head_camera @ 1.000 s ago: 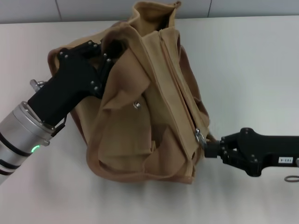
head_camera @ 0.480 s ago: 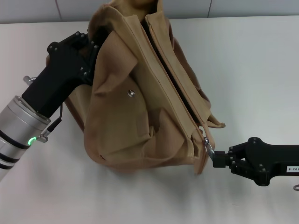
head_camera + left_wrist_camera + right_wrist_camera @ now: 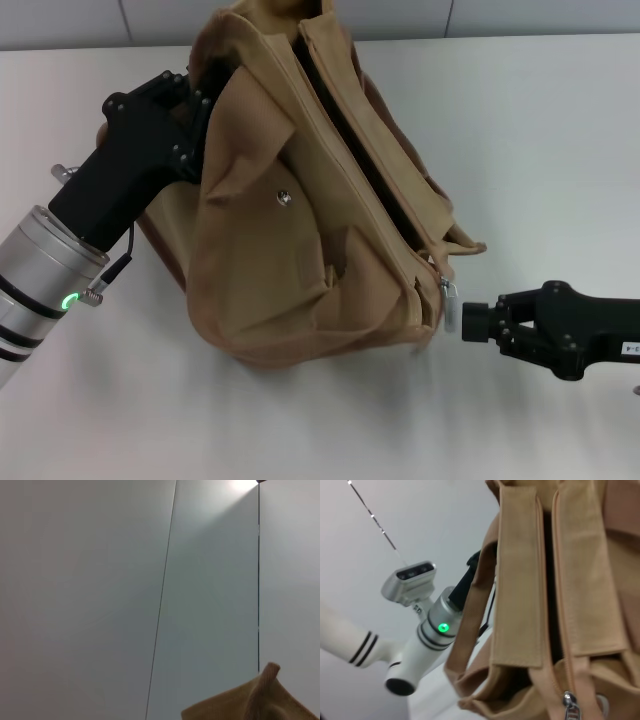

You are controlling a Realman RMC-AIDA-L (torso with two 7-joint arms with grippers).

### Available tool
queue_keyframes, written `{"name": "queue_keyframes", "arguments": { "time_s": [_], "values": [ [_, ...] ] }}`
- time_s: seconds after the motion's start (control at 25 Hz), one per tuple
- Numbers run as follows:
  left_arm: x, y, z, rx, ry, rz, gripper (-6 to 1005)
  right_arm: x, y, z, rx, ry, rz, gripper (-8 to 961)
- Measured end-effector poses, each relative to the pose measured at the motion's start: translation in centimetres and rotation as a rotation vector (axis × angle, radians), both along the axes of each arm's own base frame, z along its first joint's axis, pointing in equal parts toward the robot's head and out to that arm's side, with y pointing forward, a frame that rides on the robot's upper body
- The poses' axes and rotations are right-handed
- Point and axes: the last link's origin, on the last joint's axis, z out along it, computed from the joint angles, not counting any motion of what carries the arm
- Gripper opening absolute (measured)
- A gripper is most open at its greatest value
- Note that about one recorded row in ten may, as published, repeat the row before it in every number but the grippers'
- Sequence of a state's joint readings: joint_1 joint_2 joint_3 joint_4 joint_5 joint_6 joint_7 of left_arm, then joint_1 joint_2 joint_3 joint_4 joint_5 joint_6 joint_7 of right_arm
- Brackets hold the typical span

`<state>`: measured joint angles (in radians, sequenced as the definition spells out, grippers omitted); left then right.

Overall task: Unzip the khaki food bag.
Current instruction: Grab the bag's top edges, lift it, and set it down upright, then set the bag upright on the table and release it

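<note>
The khaki food bag point(image 3: 300, 260) stands tilted on the white table point(image 3: 540, 130), snap pocket point(image 3: 285, 198) facing up. Its top zipper gapes as a dark slit point(image 3: 360, 160) along nearly the whole length. My left gripper point(image 3: 197, 100) is shut on the bag's far end, its fingertips buried in the fabric. My right gripper point(image 3: 466, 322) is at the near end, just beside the silver zipper pull point(image 3: 450, 303). In the right wrist view the open slit point(image 3: 551, 580) and the pull point(image 3: 570, 704) show. A corner of tan fabric point(image 3: 260, 700) shows in the left wrist view.
The bare white tabletop lies right of and in front of the bag. A grey panelled wall point(image 3: 400, 15) runs behind the table. My left arm with its green light point(image 3: 440, 625) shows in the right wrist view.
The zipper has gone from closed to open along the bag's top. My right gripper has drawn the pull toward the near right. My left gripper has shifted the bag's far end a little left.
</note>
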<state>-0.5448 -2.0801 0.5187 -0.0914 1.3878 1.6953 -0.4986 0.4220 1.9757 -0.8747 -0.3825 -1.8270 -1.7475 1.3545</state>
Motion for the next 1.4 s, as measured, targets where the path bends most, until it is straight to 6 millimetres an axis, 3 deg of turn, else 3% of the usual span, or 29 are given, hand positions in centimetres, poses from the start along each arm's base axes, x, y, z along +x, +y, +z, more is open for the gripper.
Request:
{"name": "queue_keyframes", "arguments": {
  "time_s": [0.32, 0.56, 0.84, 1.04, 1.24, 1.4],
  "values": [
    [-0.2, 0.2, -0.1, 0.000, 0.012, 0.016, 83, 1.3, -1.1, 0.9, 0.224, 0.000, 0.092, 261],
    [-0.2, 0.4, -0.2, -0.004, 0.018, 0.021, 83, 2.1, -1.6, 0.2, 0.581, -0.042, 0.157, 415],
    [-0.1, 0.4, -0.3, -0.008, 0.019, 0.023, 83, 1.5, -0.3, -1.1, 0.610, -0.056, 0.156, 636],
    [-0.1, 0.4, -0.3, -0.009, 0.019, 0.023, 83, 0.7, 0.8, -1.6, 0.594, -0.058, 0.174, 542],
    [-0.2, 0.5, -0.3, -0.011, 0.022, 0.029, 83, 0.3, 1.0, -1.9, 0.573, -0.053, 0.194, 307],
    [-0.3, 0.4, -0.3, -0.011, 0.023, 0.032, 83, 0.2, 1.1, -1.9, 0.571, -0.052, 0.199, 217]
  ]
}}
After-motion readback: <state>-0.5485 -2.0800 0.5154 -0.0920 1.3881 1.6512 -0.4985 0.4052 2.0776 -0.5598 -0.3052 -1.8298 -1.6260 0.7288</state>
